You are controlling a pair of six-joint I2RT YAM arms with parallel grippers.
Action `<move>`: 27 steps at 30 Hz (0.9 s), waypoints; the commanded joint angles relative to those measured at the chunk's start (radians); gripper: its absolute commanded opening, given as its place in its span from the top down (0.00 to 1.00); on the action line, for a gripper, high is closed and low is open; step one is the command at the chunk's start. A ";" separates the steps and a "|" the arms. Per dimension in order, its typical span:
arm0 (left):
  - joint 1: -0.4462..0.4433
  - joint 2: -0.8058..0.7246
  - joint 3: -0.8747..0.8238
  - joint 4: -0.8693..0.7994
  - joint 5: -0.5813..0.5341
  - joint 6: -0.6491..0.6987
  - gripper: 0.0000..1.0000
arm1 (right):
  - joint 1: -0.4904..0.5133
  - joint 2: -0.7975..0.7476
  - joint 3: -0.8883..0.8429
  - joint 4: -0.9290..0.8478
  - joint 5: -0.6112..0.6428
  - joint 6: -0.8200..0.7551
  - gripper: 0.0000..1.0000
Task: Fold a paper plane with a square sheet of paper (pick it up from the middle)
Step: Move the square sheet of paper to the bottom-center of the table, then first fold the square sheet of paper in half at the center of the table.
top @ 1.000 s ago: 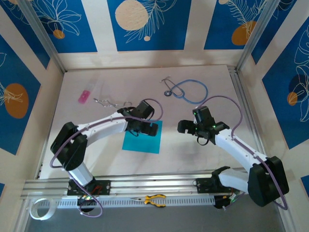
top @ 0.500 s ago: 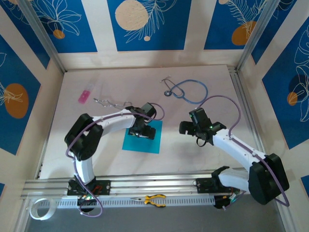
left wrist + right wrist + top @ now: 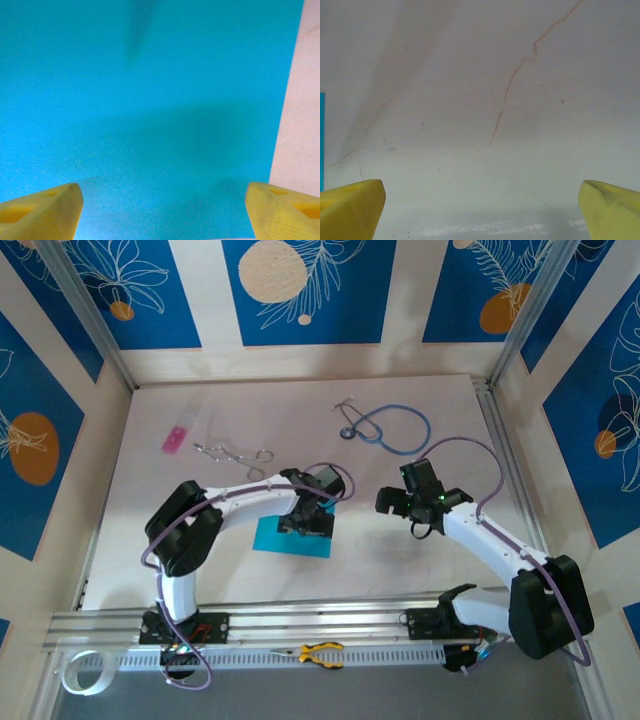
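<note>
1. Room: a white table [image 3: 200, 540] walled in by blue, leaf-patterned panels. Two arms are bolted to the metal rail [image 3: 300, 623] at the near edge.
2. Nearest, in front of the rail: one pair of yellow-handled pliers [image 3: 320, 652] and one roll of tape [image 3: 85, 670].
3. Mid-table: one square sheet of paper [image 3: 275, 537], cyan and lying flat. The left gripper [image 3: 308, 522] stands over its right part and hides that part from above. The jaws are spread, and its yellow fingertips [image 3: 45, 210] are wide apart with nothing clamped between them. I cannot tell whether they touch the sheet.
4. The right gripper [image 3: 412, 508] hangs over bare table, well right of the sheet. Its jaws are fully parted and empty. Its wrist view shows a cyan sliver at the left edge.
5. Farther back: one pair of metal forceps, one small pink rectangle [image 3: 175, 440] and one blue-tubed stethoscope [image 3: 390, 428]. All lie apart from the sheet.
6. Versus a second ago: the left gripper has moved from the sheet's far edge to over the sheet. The left arm is folded tighter, and the sheet has not shifted.
</note>
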 commanded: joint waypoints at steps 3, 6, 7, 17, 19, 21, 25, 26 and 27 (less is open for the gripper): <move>0.038 0.000 0.060 -0.058 -0.122 0.061 0.12 | -0.013 0.001 0.048 -0.019 -0.053 -0.025 0.01; 0.067 0.021 0.060 -0.036 -0.122 0.114 0.12 | -0.019 0.007 0.058 -0.017 -0.072 -0.028 0.01; 0.074 0.031 0.061 -0.035 -0.118 0.122 0.12 | -0.019 0.010 0.063 -0.018 -0.078 -0.029 0.01; 0.084 0.076 -0.018 -0.006 -0.015 0.059 0.13 | -0.020 0.031 0.069 -0.026 -0.105 -0.036 0.01; 0.074 0.071 -0.054 0.004 -0.004 0.022 0.13 | -0.020 0.027 0.066 -0.034 -0.106 -0.032 0.01; 0.059 0.065 -0.080 0.004 -0.007 -0.015 0.13 | -0.020 0.019 0.060 -0.039 -0.102 -0.027 0.01; 0.019 0.059 -0.087 -0.054 -0.038 -0.114 0.14 | -0.022 0.007 0.045 -0.036 -0.099 -0.029 0.01; 0.007 0.055 -0.087 -0.062 -0.043 -0.136 0.14 | -0.021 0.005 0.043 -0.039 -0.095 -0.025 0.01; -0.001 0.053 -0.085 -0.066 -0.046 -0.153 0.14 | -0.023 0.004 0.043 -0.040 -0.094 -0.025 0.01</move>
